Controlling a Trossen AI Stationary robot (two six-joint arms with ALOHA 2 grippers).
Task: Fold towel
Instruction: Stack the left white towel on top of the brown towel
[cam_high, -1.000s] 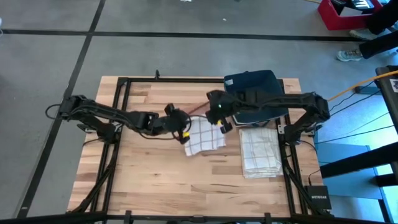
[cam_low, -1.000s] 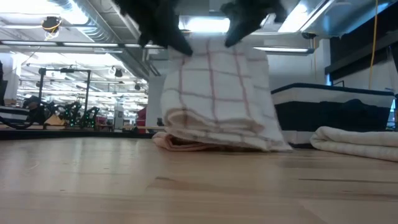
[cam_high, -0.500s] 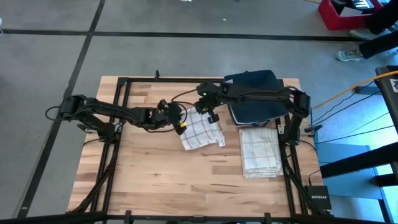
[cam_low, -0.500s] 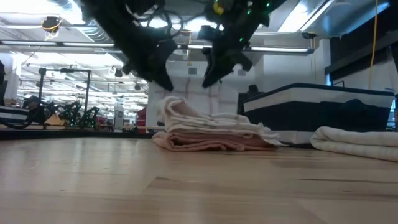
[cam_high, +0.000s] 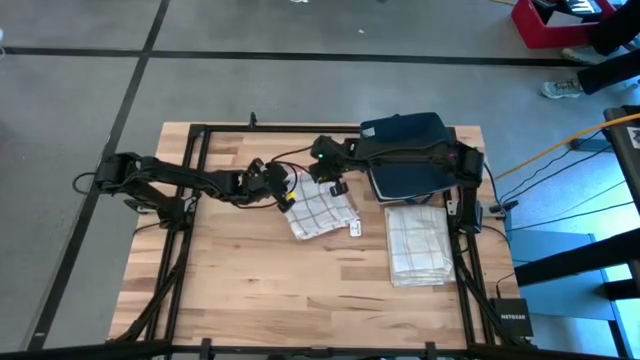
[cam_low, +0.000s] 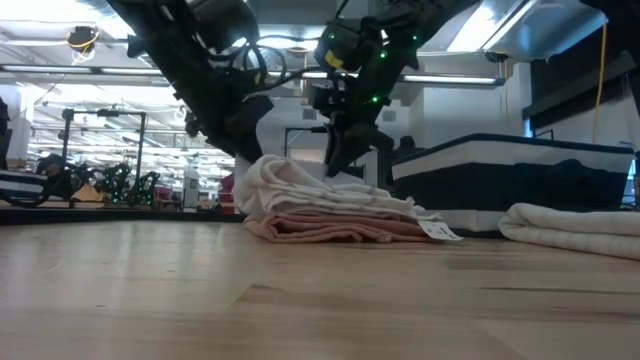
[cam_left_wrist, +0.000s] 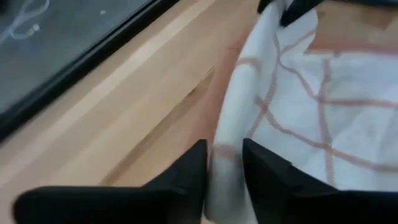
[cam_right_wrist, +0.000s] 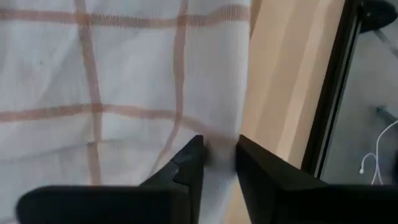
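Observation:
The white towel with red checks (cam_high: 322, 212) lies folded in layers on the wooden table (cam_high: 250, 290); in the low view it is a low pile (cam_low: 330, 210). My left gripper (cam_high: 285, 192) stands at the towel's far left corner, my right gripper (cam_high: 335, 188) at its far right corner. Both point slanting down. In each wrist view the fingers are a little apart, with the towel's edge in the gap: left gripper (cam_left_wrist: 224, 162), right gripper (cam_right_wrist: 217, 155). My left gripper has a raised fold of the towel's edge (cam_left_wrist: 225, 134) in the gap between its parted fingers; I cannot tell whether they touch it. My right gripper straddles the towel's side edge (cam_right_wrist: 233, 134) from above, slanting down; I cannot tell whether its fingers touch the cloth.
A second folded towel (cam_high: 418, 243) lies to the right of the checked one. A dark blue bin (cam_high: 410, 150) stands at the back right, close behind my right arm. A small white tag (cam_high: 356, 231) sticks out at the checked towel's right. The table's near half is bare wood.
Both grippers have gone down and toward the table's far edge, with the towel's upper edge between them. The towel hung as a sheet below them with its lower part on the table. It has sunk and now lies as a flat folded pile.

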